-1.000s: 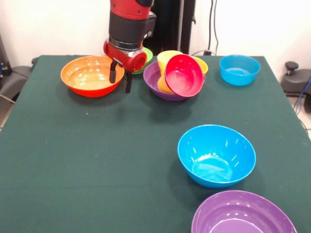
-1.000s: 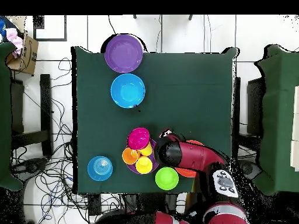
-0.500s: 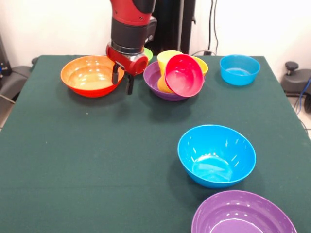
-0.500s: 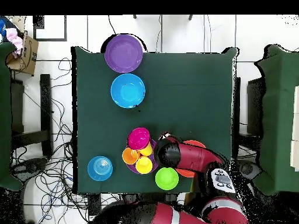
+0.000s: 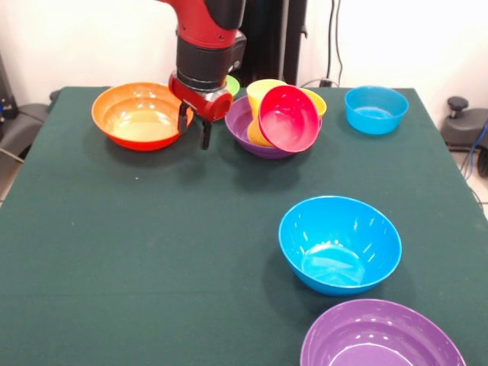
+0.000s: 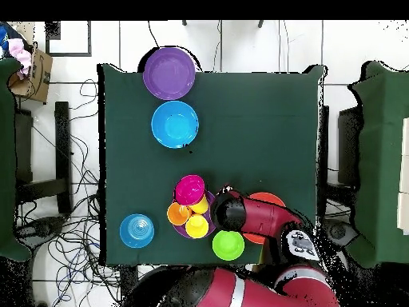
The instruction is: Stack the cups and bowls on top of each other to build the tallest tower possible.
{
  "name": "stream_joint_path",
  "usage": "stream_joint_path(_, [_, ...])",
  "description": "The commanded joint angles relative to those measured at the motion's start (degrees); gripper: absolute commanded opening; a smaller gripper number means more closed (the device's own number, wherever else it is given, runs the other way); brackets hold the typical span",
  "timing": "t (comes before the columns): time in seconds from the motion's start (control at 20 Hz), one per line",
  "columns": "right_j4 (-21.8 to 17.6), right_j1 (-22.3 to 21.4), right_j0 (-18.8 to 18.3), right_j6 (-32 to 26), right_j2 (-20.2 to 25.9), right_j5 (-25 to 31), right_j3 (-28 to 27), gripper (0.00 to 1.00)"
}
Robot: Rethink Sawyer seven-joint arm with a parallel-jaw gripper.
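My gripper [image 5: 194, 127] hangs at the right rim of the large orange bowl [image 5: 136, 114], one finger inside the rim and one outside, still apart. In the overhead view the arm covers the gripper and part of the orange bowl [image 6: 270, 208]. Right of the gripper, a purple bowl [image 5: 242, 126] holds a yellow cup [image 5: 263, 91], an orange cup [image 5: 316, 101] and a small red bowl [image 5: 288, 118] tipped on its side. A light green bowl [image 5: 232, 82] peeks out behind the arm. A small blue bowl [image 5: 376, 109] sits at the far right.
A large blue bowl [image 5: 340, 244] and a second purple bowl [image 5: 381, 339] stand at the near right of the green table [image 5: 114, 252]. In the overhead view they lie near the upper table edge: blue bowl [image 6: 175, 124], purple bowl [image 6: 169, 72].
The gripper has shifted slightly right and towards the orange bowl's rim. The orange bowl has slid a little to the left. The other bowls and cups have not moved.
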Motion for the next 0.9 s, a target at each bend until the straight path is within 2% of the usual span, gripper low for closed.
stream_joint_path(0.05, [-0.57,5.13,0.97,2.88,2.18,2.07,-1.16,1.0])
stream_joint_path(0.15, [-0.6,4.69,0.84,2.75,2.09,2.32,-1.03,1.0])
stream_joint_path(0.6, [0.34,-5.66,-0.46,0.07,3.58,11.12,2.94,1.0])
stream_joint_path(0.9, [-0.56,-7.34,-0.43,0.08,2.75,12.39,3.3,1.0])
